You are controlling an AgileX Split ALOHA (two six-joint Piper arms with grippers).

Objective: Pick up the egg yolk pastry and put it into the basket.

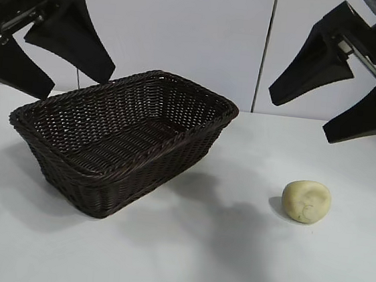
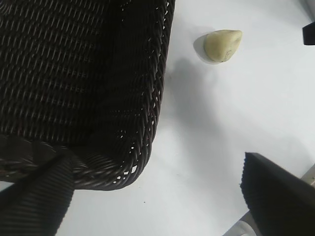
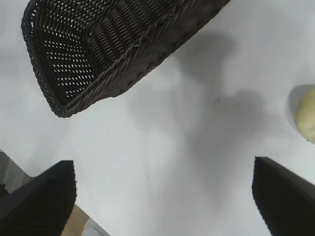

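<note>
Near right on white table (image 1: pixel 228 266): egg yolk pastry (image 1: pixel 307 201), pale cream-yellow, creased, lying alone on bare surface, touched by nothing. Also seen in left wrist view (image 2: pixel 223 45) and cut by frame edge in right wrist view (image 3: pixel 307 121).

Left of it, well apart, spanning near-left to mid: basket (image 1: pixel 117 140), dark brown wicker, braided rim, flaring sides, set at an angle with one corner toward the near side. Upright on table, nothing visible inside. Corner and inner weave fill left wrist view (image 2: pixel 88 88); one end seen in right wrist view (image 3: pixel 93 54).

Farther back, raised above table: left gripper (image 1: pixel 54 66) at upper left, above far-left end of basket, fingers spread wide, empty. Same fingers at the edges of left wrist view (image 2: pixel 152 191), basket corner and bare table between them.

Right gripper (image 1: pixel 305 113) at upper right, above and behind pastry, fingers spread wide, empty. In right wrist view (image 3: pixel 162 196) only bare table between fingers.

Far: pale wall panels (image 1: pixel 186 33) with vertical seam.
</note>
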